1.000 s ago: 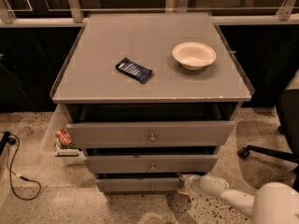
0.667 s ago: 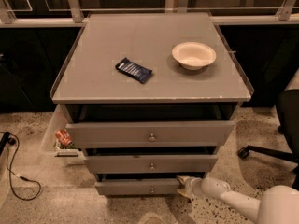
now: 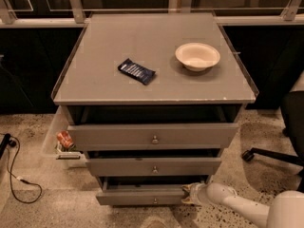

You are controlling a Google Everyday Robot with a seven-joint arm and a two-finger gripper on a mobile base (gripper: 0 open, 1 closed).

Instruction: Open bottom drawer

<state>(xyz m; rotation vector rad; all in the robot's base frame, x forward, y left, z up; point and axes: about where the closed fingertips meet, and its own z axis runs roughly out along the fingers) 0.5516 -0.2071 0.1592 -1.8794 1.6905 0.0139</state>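
The bottom drawer (image 3: 137, 195) is the lowest of three gray drawer fronts and has a small round knob (image 3: 155, 201). It stands pulled out a little, with a dark gap above its front. My gripper (image 3: 186, 194) is at the right end of the bottom drawer front, low near the floor. My white arm (image 3: 237, 204) reaches in from the lower right. The middle drawer (image 3: 154, 166) and the top drawer (image 3: 153, 136) also stand slightly out.
On the cabinet top (image 3: 104, 77) lie a dark blue snack packet (image 3: 136, 71) and a white bowl (image 3: 197, 56). A clear bin (image 3: 59, 141) hangs on the cabinet's left side. A black cable (image 3: 14, 175) lies on the floor at left. A chair base (image 3: 270, 155) stands at right.
My gripper has shifted slightly outward at the bottom drawer's right end, and the drawer front looks a little further out.
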